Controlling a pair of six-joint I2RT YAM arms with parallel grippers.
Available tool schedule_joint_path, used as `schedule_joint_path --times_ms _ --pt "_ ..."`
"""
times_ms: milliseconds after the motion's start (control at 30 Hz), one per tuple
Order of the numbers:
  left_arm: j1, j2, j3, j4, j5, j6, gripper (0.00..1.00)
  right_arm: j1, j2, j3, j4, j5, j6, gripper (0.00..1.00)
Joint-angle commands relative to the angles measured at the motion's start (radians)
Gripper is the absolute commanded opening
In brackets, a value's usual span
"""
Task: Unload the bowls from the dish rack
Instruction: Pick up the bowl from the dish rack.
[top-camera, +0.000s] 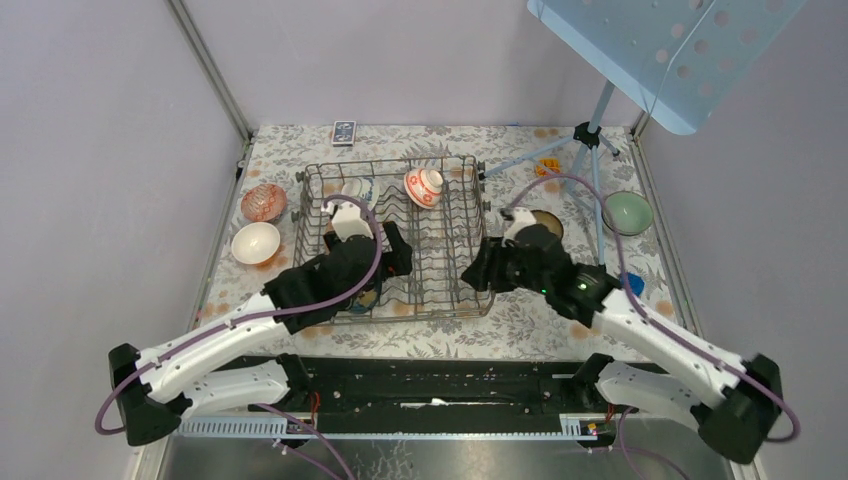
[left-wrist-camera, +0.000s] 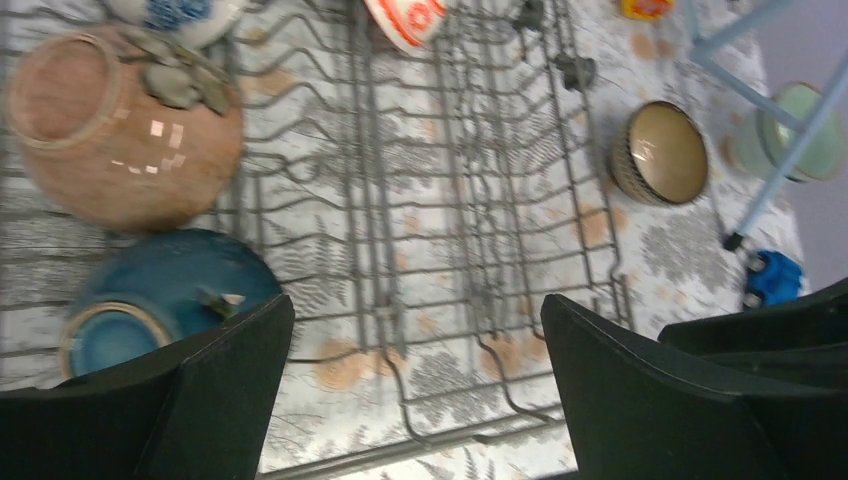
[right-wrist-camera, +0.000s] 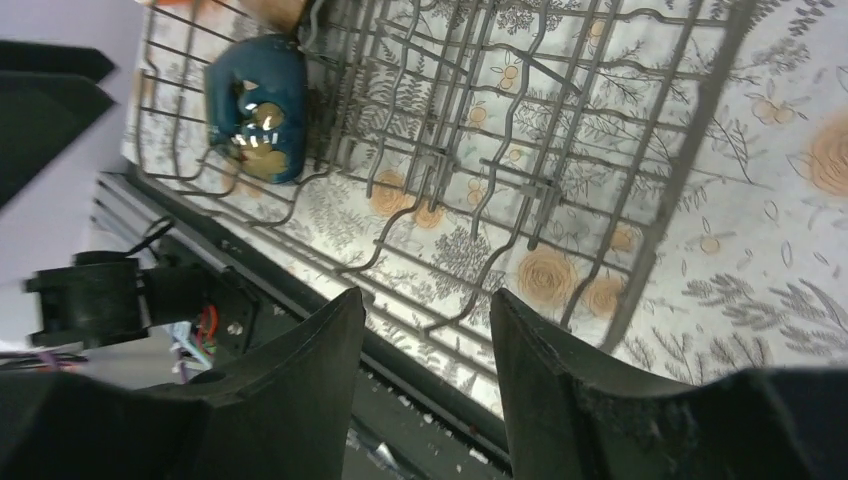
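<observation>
Two bowls left of the left gripper (left-wrist-camera: 415, 310) in the dish rack (top-camera: 390, 162); blue bowl (left-wrist-camera: 170, 285) nearest, by its left finger. Jaws wide open, empty. Right gripper (right-wrist-camera: 425, 305) part open, empty, well apart from it.

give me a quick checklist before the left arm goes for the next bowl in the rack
1. Left gripper open and empty: ok, jaws wide, nothing held.
2. Right gripper empty: ok, jaws apart, nothing between them.
3. Left gripper centred on a bowl: not ok, the blue bowl lies beside one finger, not between the jaws.
4. Dish rack emptied: not ok, the blue bowl, pink bowl and red-and-white bowl sit in it.
5. Grippers apart from each other: ok, a gap shows between them in the top view.
6. Height above the blue bowl: cannot tell.
</observation>
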Motion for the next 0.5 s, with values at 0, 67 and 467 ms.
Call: schedule_joint_path --times_ms 0,67,467 --pt "0.068 -0.013 0.062 -0.047 -0.089 0.072 0.99 0.060 0.152 0.064 0.156 0.095 -0.057 0.57" --pt "0.124 -0.014 0.068 -0.070 -0.064 0.093 0.99 0.071 0.224 0.074 0.210 0.119 -0.043 0.59" --pt "0.541 0.100 0.045 0.113 0.539 0.088 0.99 0.079 0.469 0.254 0.352 0.273 -0.091 0.91"
